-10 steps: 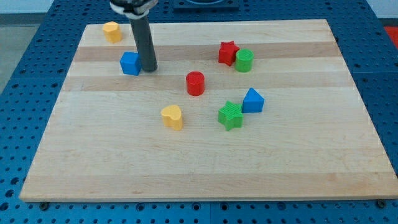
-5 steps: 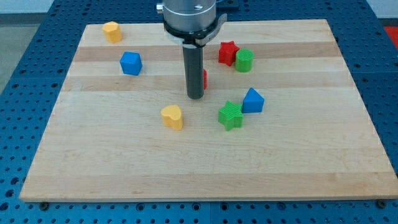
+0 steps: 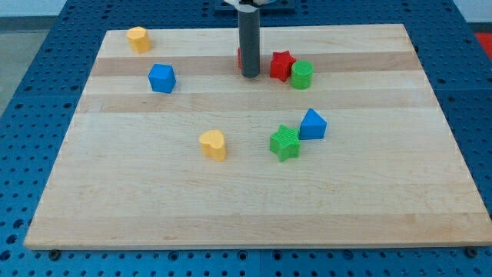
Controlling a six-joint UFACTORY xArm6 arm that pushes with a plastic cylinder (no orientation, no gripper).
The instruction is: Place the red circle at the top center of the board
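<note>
The red circle is near the top middle of the wooden board, almost wholly hidden behind the dark rod; only a red sliver shows at the rod's left edge. My tip rests on the board just below the circle, against it. A red star lies just right of the rod, with a green cylinder touching its right side.
A yellow block sits at the top left corner and a blue cube below it. A yellow heart lies at centre left. A green star and a blue triangle block sit together right of centre.
The rod swept from beside the blue cube to below the red circle, then moved toward the view's top. The red circle slid up from the board's middle to beside the red star.
</note>
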